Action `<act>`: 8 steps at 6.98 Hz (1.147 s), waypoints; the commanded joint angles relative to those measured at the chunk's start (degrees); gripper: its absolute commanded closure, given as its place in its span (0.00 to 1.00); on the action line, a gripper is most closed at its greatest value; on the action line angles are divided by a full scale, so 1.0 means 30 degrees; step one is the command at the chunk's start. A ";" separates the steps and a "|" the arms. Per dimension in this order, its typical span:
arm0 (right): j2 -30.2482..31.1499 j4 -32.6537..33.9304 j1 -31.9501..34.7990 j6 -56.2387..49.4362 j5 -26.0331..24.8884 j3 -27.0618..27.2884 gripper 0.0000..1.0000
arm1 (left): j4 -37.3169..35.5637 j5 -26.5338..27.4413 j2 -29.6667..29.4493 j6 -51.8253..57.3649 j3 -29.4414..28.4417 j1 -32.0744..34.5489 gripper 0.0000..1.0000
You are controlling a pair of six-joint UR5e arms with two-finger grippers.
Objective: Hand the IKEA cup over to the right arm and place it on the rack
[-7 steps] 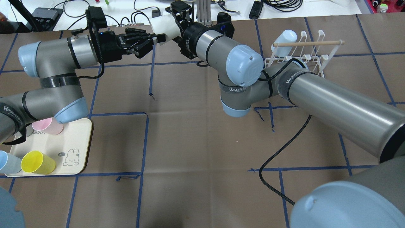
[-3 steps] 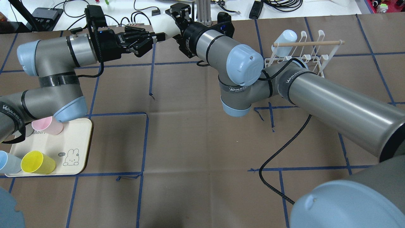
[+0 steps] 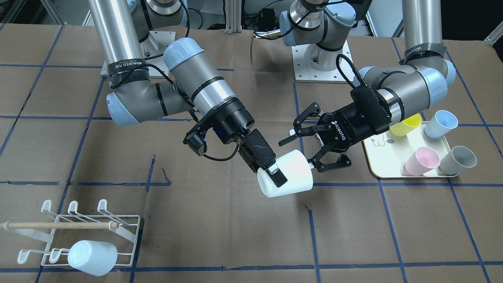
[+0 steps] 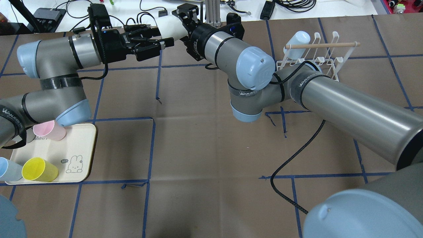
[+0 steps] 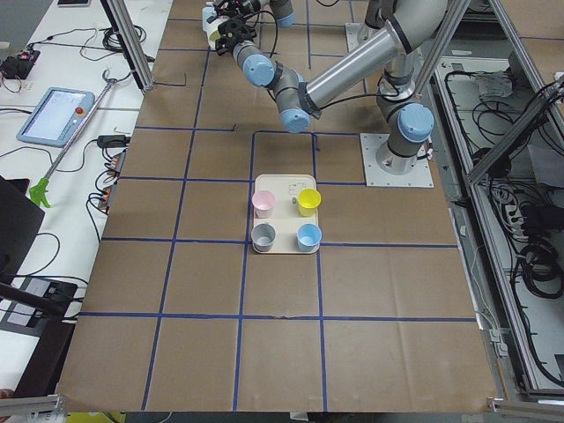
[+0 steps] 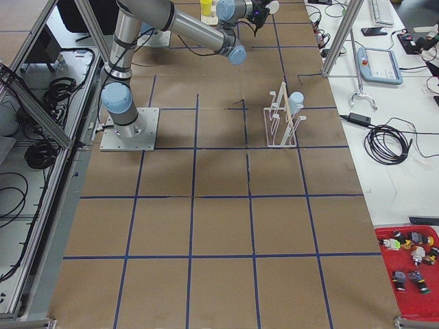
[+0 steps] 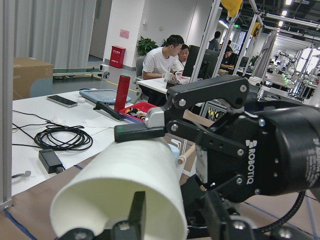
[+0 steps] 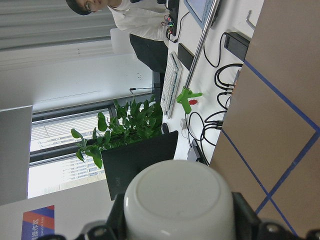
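The white IKEA cup lies on its side in the air over the far middle of the table. My right gripper is shut on it, with one finger along its wall. My left gripper is open, its fingers spread at the cup's open end, one still inside the mouth. From overhead, the cup sits between the left gripper and the right gripper. The cup's round end fills the bottom middle of the right wrist view. The white wire rack with its wooden dowel stands at the far right.
A pale blue cup hangs on the rack. A cream tray at my left holds pink, yellow, blue and grey cups. A black cable trails across the table's right half.
My left gripper's fingers have spread open and let go of the white cup. The right gripper has closed on it and has kept it nearly still.
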State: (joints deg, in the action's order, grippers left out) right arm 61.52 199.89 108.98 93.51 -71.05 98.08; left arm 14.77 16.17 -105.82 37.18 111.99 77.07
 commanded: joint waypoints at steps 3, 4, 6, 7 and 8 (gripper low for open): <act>0.0000 0.0020 0.0002 0.0001 0.0011 0.0030 0.53 | -0.0524 -0.0028 0.0058 0.0145 0.0081 -0.2677 0.01; 0.0000 0.0020 -0.0027 -0.0028 0.0011 0.0001 0.53 | -0.0586 -0.0030 0.0116 0.0145 0.0054 -0.3562 0.01; 0.0029 0.0021 -0.0638 -0.0291 0.0128 0.0117 0.53 | -0.0644 0.2845 -0.0057 -0.0088 -0.0326 -0.3572 0.01; 0.0232 0.0049 -0.1745 -0.0321 0.0216 0.0147 0.53 | -0.0617 0.5016 -0.0204 -0.0843 -0.0966 -0.3223 0.01; 0.0350 0.0166 -0.3003 -0.0554 0.0304 0.0118 0.53 | -0.0558 0.6865 -0.0321 -0.2649 -0.1784 -0.2785 0.01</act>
State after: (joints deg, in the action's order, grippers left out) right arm 62.12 200.11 103.92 92.45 -70.45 98.44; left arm 12.98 29.96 -106.32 33.89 109.07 67.46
